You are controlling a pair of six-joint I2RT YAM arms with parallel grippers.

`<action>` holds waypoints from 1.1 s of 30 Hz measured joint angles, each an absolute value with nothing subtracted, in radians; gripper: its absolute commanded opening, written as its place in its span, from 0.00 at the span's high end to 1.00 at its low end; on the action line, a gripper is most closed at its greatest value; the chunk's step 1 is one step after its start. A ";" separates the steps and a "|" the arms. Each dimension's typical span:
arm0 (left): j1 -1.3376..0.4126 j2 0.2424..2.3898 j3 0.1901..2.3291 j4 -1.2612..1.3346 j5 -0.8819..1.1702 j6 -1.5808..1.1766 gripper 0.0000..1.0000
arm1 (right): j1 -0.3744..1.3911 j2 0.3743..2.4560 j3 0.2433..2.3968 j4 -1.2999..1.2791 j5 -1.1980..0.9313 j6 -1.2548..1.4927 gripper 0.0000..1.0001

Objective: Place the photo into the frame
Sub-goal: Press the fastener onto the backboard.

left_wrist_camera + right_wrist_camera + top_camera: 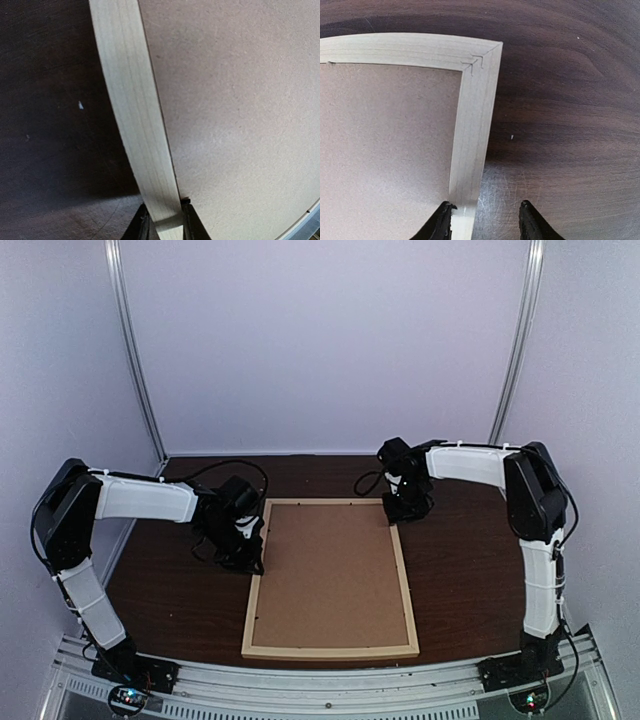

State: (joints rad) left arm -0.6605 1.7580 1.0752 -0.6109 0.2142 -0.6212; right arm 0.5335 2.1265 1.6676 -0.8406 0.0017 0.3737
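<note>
On the dark wood tabletop [460, 580], between the two arms, the frame [330, 651] lies flat with its back up, a brown backing board [330, 570] filling the opening inside the pale strips. Its long sides run near to far.

At the left strip, along its far half, the left fingers [192, 227] are closed down on the wood. In the left wrist view one black finger presses each side of the strip [135, 115], the inner one sitting over the board's edge and the outer one over the tabletop. The strip fills the whole gap between them, so this is a firm pinch on the frame.

Near the far right corner [482, 60], the right fingers [440, 225] stand partly open and straddle the right strip. One is at the strip's inner edge over the board, and the other [532, 225] is out over bare tabletop, well clear of the wood. Nothing is gripped there. Whether the inner finger actually touches the strip cannot be told.
</note>
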 measured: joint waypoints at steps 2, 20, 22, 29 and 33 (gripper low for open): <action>-0.661 1.758 1.075 -0.611 0.214 -0.622 0.88 | 0.537 2.130 1.672 -0.843 0.007 0.374 0.54; -0.661 1.758 1.074 -0.609 0.214 -0.631 0.87 | 0.562 2.155 1.709 -0.849 -0.023 0.392 0.52; -0.661 1.758 1.074 -0.610 0.213 -0.633 0.87 | 0.579 2.152 1.709 -0.844 -0.034 0.389 0.52; -0.661 1.758 1.073 -0.610 0.213 -0.638 0.86 | 0.602 2.073 1.702 -0.805 -0.128 0.387 0.51; -0.661 1.758 1.073 -0.610 0.213 -0.638 0.86 | 0.612 1.981 1.678 -0.823 -0.101 0.376 0.51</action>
